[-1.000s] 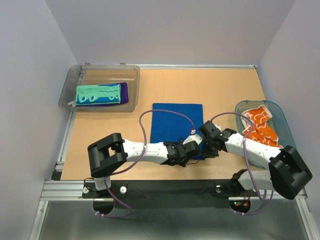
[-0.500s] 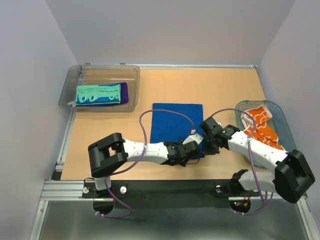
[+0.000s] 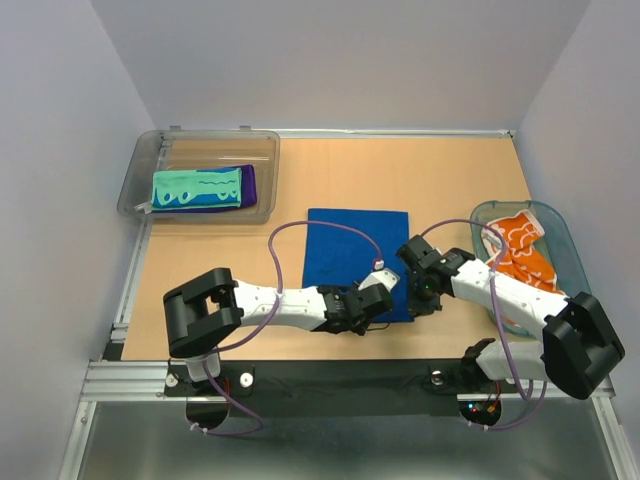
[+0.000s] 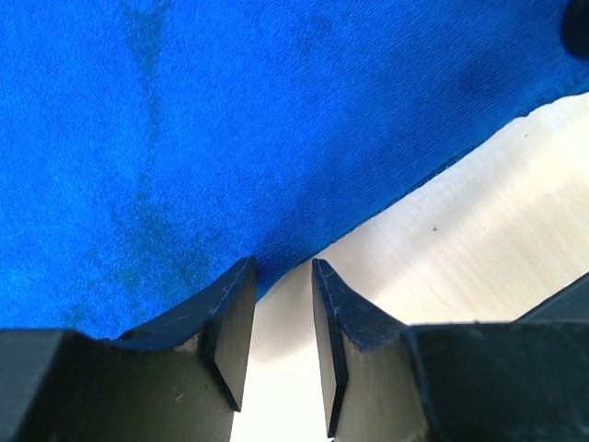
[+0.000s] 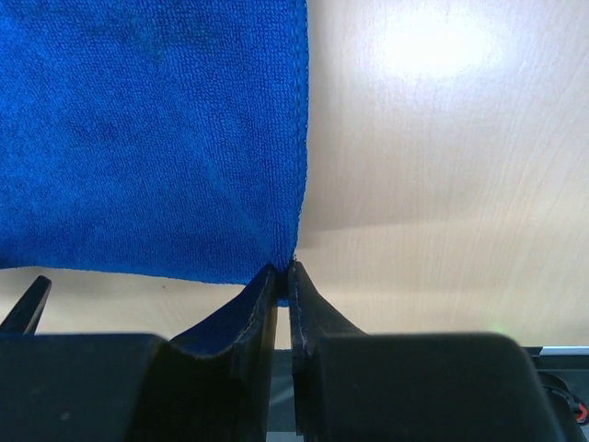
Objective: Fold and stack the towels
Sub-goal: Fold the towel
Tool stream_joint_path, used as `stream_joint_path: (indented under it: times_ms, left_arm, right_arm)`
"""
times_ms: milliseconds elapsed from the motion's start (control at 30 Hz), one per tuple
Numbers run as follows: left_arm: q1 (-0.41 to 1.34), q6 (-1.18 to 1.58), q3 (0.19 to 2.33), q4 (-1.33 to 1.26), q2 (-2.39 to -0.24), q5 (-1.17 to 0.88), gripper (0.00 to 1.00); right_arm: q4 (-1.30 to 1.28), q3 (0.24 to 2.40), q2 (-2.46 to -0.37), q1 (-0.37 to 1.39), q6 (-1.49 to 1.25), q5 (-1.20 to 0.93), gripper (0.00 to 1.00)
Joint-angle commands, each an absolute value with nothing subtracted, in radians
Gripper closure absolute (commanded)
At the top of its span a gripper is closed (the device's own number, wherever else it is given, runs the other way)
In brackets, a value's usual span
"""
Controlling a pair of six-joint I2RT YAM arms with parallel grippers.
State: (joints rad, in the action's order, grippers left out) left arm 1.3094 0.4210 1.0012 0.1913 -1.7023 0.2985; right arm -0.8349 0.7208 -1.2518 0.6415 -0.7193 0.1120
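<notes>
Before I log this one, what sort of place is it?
Probably a robot lab test cell, not a home: a wood-topped table boxed in by plain white walls, an aluminium mounting rail along its near edge, and a blue towel laid out between a clear bin and a teal basket.

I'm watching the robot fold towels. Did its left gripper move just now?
Yes. The left gripper slid slightly left, away from the teal basket.

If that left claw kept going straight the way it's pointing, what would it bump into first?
The blue towel. The left gripper sits right at the towel's near edge, so it would probably push into the cloth or slide over it almost at once.
</notes>
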Motion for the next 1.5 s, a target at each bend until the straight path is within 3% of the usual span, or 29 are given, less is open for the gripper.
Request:
stream_joint_path:
  times_ms: [0,433,867,1133,1367,1467]
  left_arm:
    - [1.309,0.439,1.018,0.175,-1.674,0.317,0.58]
    - [1.299,0.43,1.097,0.14,-1.724,0.264,0.59]
    - [1.304,0.416,1.029,0.163,-1.76,0.197,0.59]
    - [1.327,0.457,1.017,0.201,-1.697,0.196,0.55]
    - [1.269,0.509,1.083,0.247,-1.553,0.23,0.39]
    - [1.121,0.496,1.074,0.252,-1.497,0.193,0.27]
  right_arm:
    - [-0.867,0.71,-1.262,0.637,-0.709,0.141,0.85]
    - [-0.857,0.707,-1.258,0.635,-0.707,0.16,0.85]
    - [-0.856,0.715,-1.249,0.634,-0.713,0.193,0.84]
    - [-0.856,0.744,-1.206,0.624,-0.733,0.213,0.63]
    - [-0.786,0.871,-1.241,0.578,-0.623,0.288,0.51]
    - [-0.682,0.925,-1.284,0.458,-0.511,0.257,0.47]
